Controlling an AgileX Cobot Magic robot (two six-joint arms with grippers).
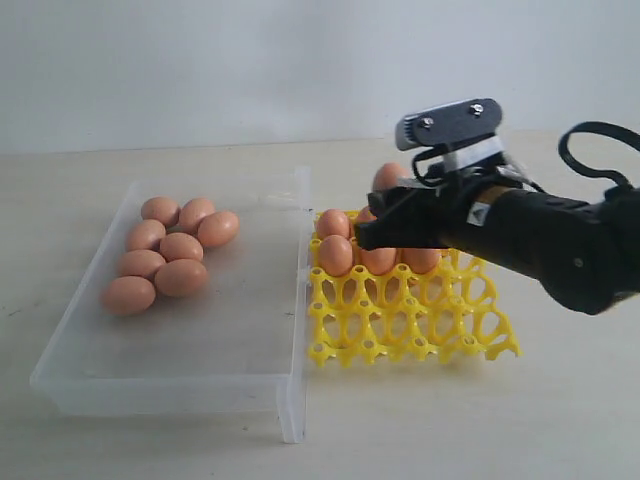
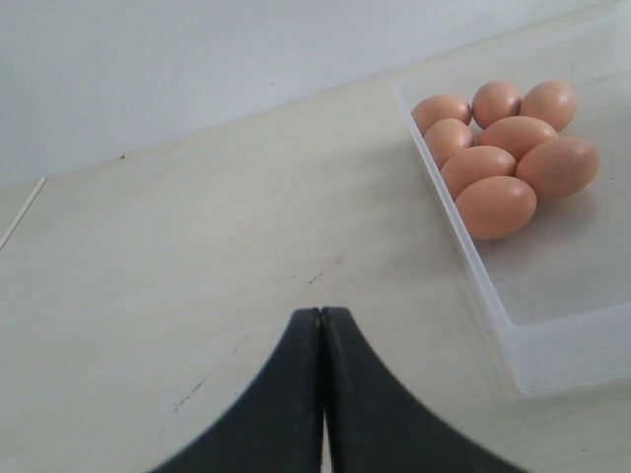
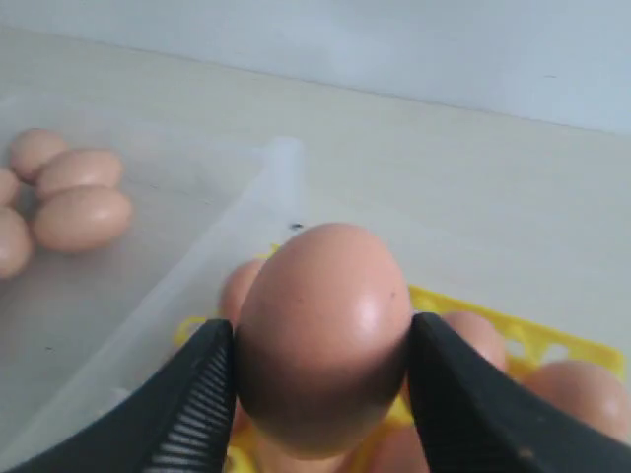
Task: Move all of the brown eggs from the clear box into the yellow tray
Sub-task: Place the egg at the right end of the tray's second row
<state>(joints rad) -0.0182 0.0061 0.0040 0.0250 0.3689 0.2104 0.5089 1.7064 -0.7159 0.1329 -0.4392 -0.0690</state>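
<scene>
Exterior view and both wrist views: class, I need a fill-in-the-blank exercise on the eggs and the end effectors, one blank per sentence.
1. The clear box holds ___ brown eggs.
2. The ___ end effector grips a single brown egg above the yellow tray.
3. The left end effector is ___ (open or shut) and holds nothing.

Missing words: eight; right; shut.
</scene>
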